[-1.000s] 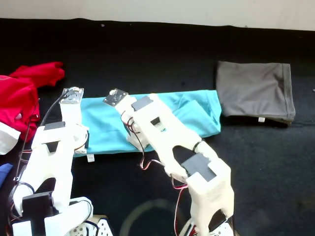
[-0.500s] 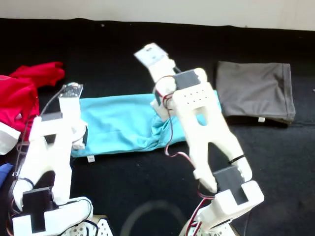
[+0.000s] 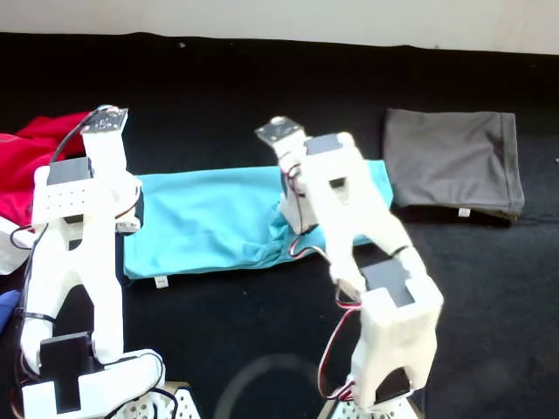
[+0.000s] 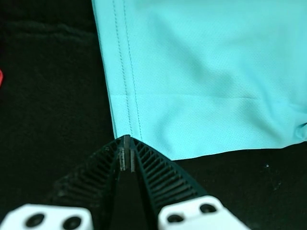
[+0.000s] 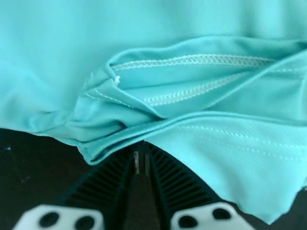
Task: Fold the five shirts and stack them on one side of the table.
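Teal shirt [image 3: 205, 223] lies mid-frame in the high view as a long strip on the black table [image 3: 218, 87]. Its right part is rumpled under an arm. The left gripper [image 4: 125, 155] has its jaws pressed together, empty, above the hem corner at the strip's left end. The right gripper [image 5: 140, 160] has its jaws closed on a bunched fold edge with several layers in the pinch.

A folded grey shirt [image 3: 454, 161] sits upper right, well apart from the strip, and a red shirt [image 3: 35, 157] is heaped at the left edge.

The step looks like a crosswise fold of the strip. To do it well:
- Get both pinches firm and lift evenly so the cloth clears the table.
- Carry one end over the other and line up the hems.
- The left gripper is over the very corner, so a grip there is likely to slip if tugged.
- The right bunch needs pulling taut first, or wrinkles get folded in.
- Release only once the cloth is flat.
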